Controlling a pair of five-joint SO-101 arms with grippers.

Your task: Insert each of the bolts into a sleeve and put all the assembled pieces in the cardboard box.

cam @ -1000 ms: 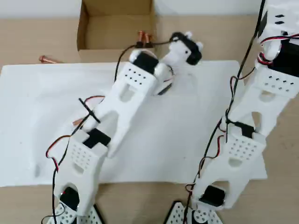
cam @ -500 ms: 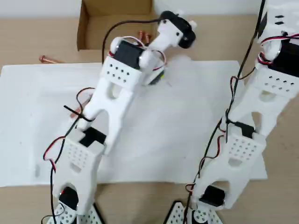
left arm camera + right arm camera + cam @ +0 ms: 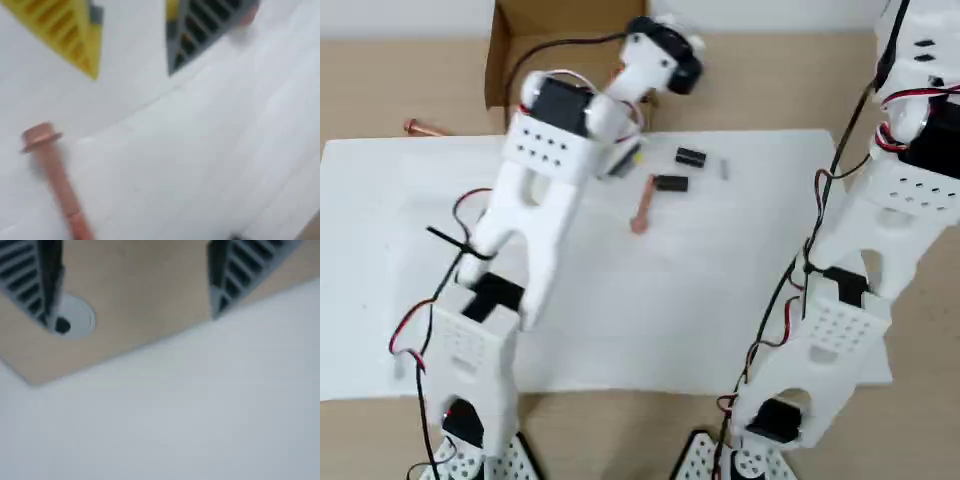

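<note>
A copper bolt [image 3: 642, 207] lies on the white sheet [image 3: 650, 310], its tip next to a black sleeve [image 3: 670, 183]. A second black sleeve [image 3: 690, 157] lies just beyond. The cardboard box [image 3: 498, 60] stands at the back. My left gripper [image 3: 625, 160] hangs low over the sheet's far edge, just in front of the box and left of the sleeves. In the left wrist view the left gripper [image 3: 131, 72] is open and holds nothing, with the bolt [image 3: 55, 175] lying apart from it. My right gripper [image 3: 135, 319] is open over the bare table's corner, beyond the sheet.
Another copper bolt [image 3: 423, 127] rests on the wooden table left of the box. A small grey piece [image 3: 724, 168] lies right of the sleeves. A round hole [image 3: 70, 322] in the tabletop sits by one right finger. The right arm [image 3: 910, 170] stands along the right side.
The left arm has swung left and back toward the box, and the bolt and two sleeves now show on the sheet. The right arm has barely moved.
</note>
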